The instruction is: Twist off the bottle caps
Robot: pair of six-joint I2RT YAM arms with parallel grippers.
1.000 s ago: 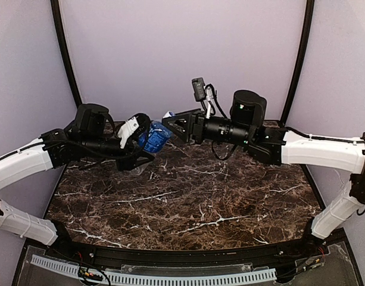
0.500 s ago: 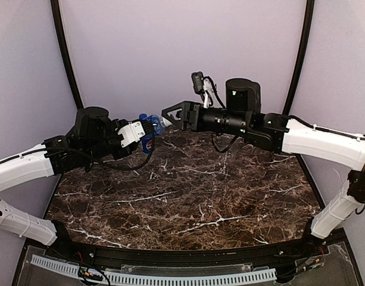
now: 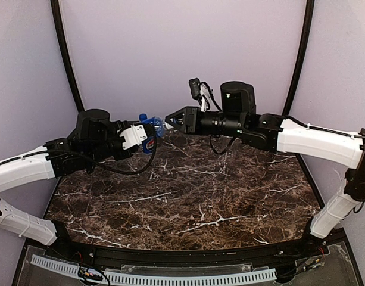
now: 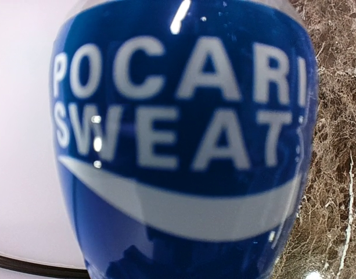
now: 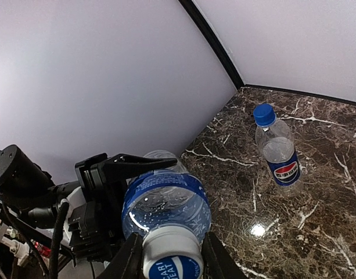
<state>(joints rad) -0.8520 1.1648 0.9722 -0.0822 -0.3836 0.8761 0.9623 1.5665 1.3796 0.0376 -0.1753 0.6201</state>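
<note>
A clear bottle [image 5: 166, 200] with a blue Pocari Sweat label [image 4: 183, 133] is held off the table, lying sideways, in my left gripper [image 3: 147, 133]. One of its black fingers [image 5: 137, 165] lies along the bottle's side. The bottle's cap [image 5: 172, 258], white with a blue top, points at my right gripper [image 5: 172, 261], whose two fingers are closing on either side of it. In the top view the right gripper [image 3: 169, 121] meets the bottle [image 3: 152, 126] at the back of the table. A Pepsi-labelled bottle [image 5: 280, 152] with a blue cap [image 5: 263, 114] stands upright further off.
The dark marble table [image 3: 188, 196] is closed in by lilac walls [image 3: 182, 53], with black frame poles [image 5: 212, 43] in the back corners. Both arms reach toward the back centre, above the table.
My left gripper has lifted the bottle and turned its cap toward the right arm. My right gripper is now closing on the cap.
</note>
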